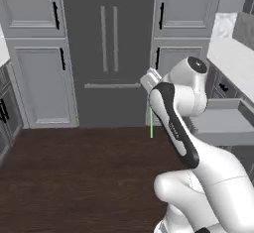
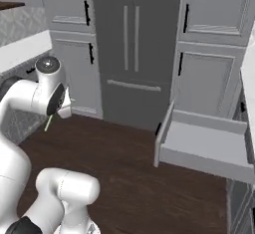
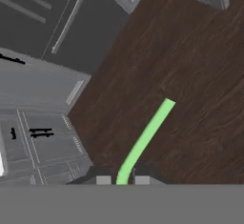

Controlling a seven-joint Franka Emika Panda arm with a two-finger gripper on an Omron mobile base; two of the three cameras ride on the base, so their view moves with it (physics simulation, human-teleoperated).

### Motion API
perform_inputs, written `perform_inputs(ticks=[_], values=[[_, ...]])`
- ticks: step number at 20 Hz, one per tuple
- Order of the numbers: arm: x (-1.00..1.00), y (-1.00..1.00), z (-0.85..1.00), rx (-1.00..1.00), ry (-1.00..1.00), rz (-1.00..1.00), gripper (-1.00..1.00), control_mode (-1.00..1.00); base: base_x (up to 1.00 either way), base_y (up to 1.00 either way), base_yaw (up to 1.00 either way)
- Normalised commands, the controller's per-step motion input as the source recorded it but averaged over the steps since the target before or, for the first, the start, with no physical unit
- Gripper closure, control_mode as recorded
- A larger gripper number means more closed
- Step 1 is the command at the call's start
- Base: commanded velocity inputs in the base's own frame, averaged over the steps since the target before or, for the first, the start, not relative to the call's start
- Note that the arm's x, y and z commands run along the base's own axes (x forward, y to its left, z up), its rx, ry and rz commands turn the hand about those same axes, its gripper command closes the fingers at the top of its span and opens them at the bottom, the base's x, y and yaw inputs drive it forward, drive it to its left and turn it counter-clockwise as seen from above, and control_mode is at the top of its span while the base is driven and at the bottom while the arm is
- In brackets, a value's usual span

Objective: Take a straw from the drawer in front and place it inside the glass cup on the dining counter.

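We see flat, even, rendered light with no glare and hardly any cast shadows on the dark brown wood-plank floor [image 1: 74, 177]. All three views look soft and coarse, edges slightly blurred.

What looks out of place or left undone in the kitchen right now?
The drawer stands pulled open and looks empty, jutting over the dark wood floor. The straw is pinched in the shut tool, hanging down over the floor. Nothing looks spilled or damaged.
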Motion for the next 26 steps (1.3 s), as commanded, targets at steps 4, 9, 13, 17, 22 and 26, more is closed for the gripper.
perform_inputs(ticks=[4,9,13,17,22,26], values=[[0.0,0.0,0.0,0.0,0.0,0.0,1.0,1.0,-0.09,0.54,0.91],[0.0,0.0,0.0,0.0,0.0,0.0,1.0,1.0,-0.05,0.54,0.86],[0.0,0.0,0.0,0.0,0.0,0.0,1.0,1.0,-0.09,0.54,0.83],[0.0,0.0,0.0,0.0,0.0,0.0,1.0,1.0,0.0,0.6,0.77],[0.0,0.0,0.0,0.0,0.0,0.0,1.0,1.0,0.37,0.75,0.62],[0.0,0.0,0.0,0.0,0.0,0.0,1.0,1.0,0.89,0.67,0.48]])
